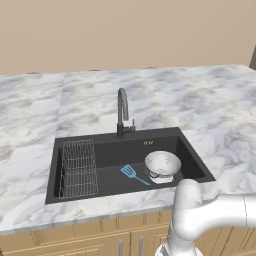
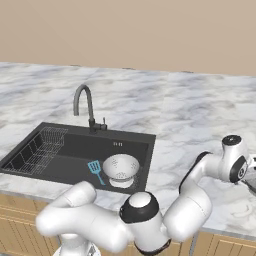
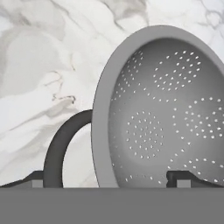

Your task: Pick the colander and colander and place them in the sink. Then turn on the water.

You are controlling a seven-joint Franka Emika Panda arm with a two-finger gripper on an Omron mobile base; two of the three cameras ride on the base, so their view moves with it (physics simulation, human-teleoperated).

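Observation:
A whitish colander (image 1: 162, 164) (image 2: 120, 167) stands upright in the right part of the black sink (image 1: 115, 137) (image 2: 75, 131). A darker grey colander (image 3: 166, 113) rests on the marble counter, seen close in the hand view, with its dark loop handle (image 3: 59, 148) on the left. My gripper (image 3: 109, 179) is open right over it. One fingertip is outside by the handle and the other is over the bowl, so the rim lies between them. No water shows at the gooseneck tap (image 1: 122, 107) (image 2: 82, 100).
A blue spatula (image 1: 132, 174) (image 2: 95, 169) lies on the sink floor beside the whitish colander. A wire dish rack (image 1: 79, 167) (image 2: 37, 147) fills the sink's left part. Marble counter surrounds the basin, with a beige wall behind.

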